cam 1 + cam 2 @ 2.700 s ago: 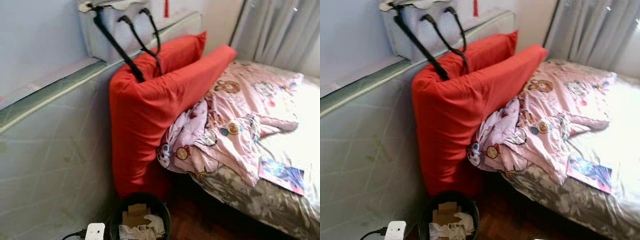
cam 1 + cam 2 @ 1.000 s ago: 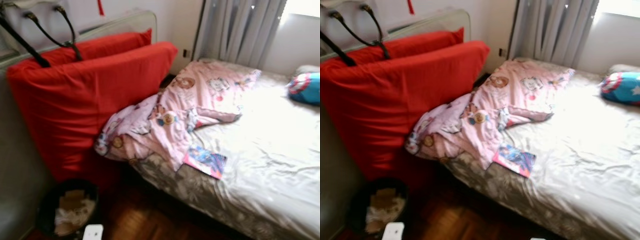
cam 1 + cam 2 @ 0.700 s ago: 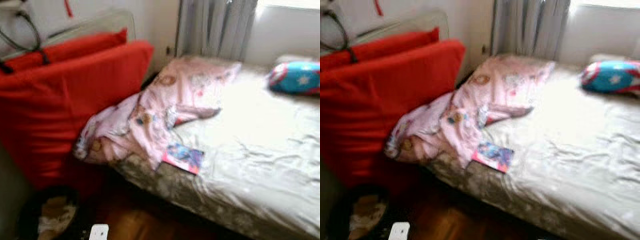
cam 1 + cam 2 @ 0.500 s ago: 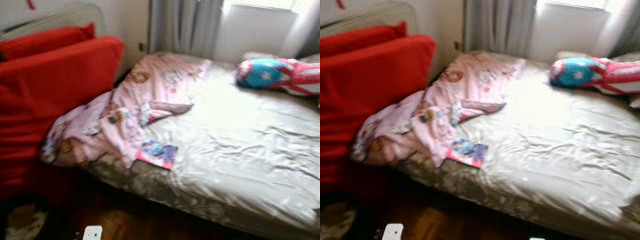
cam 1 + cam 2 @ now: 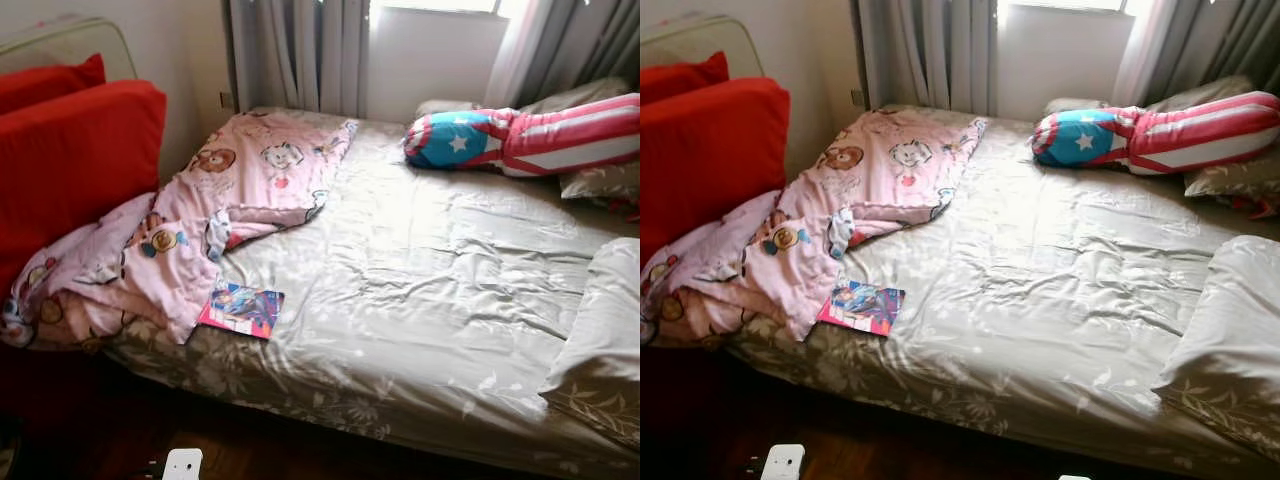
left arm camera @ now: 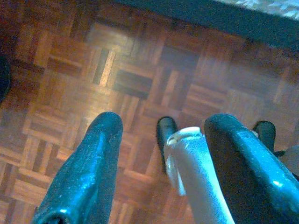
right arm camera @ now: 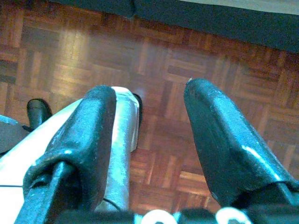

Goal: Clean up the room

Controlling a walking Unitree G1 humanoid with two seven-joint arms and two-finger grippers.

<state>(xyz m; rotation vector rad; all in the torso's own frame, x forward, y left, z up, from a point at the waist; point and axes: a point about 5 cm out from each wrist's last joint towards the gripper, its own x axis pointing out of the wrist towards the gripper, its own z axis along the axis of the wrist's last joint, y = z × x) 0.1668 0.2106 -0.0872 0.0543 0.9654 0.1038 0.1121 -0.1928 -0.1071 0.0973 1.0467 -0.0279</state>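
While our left gripper (image 6: 159, 163) and right gripper (image 7: 149, 140) hang spread and empty over the parquet floor (image 6: 140, 56), the booklet (image 5: 241, 308) lies beside the pink blanket (image 5: 190, 235), which overhangs the bed (image 5: 420, 290) edge; careless tugging could spill both.

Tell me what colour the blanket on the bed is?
Pink, with cartoon animals; the blanket shows best in the left eye view.

Unmade bed (image 5: 1060, 290) under a curtained window (image 5: 930, 50), pale floral sheet rumpled. Pink cartoon-print blanket (image 5: 830, 220) bunched along the left edge, spilling against red cushions (image 5: 705, 150). Colourful booklet (image 5: 862, 306) flat just beside the blanket's lower corner. Star-and-stripe bolster pillow (image 5: 1150, 135) by the window. White pillow (image 5: 1230, 310) at right. Dark parquet floor (image 5: 870, 445) below.
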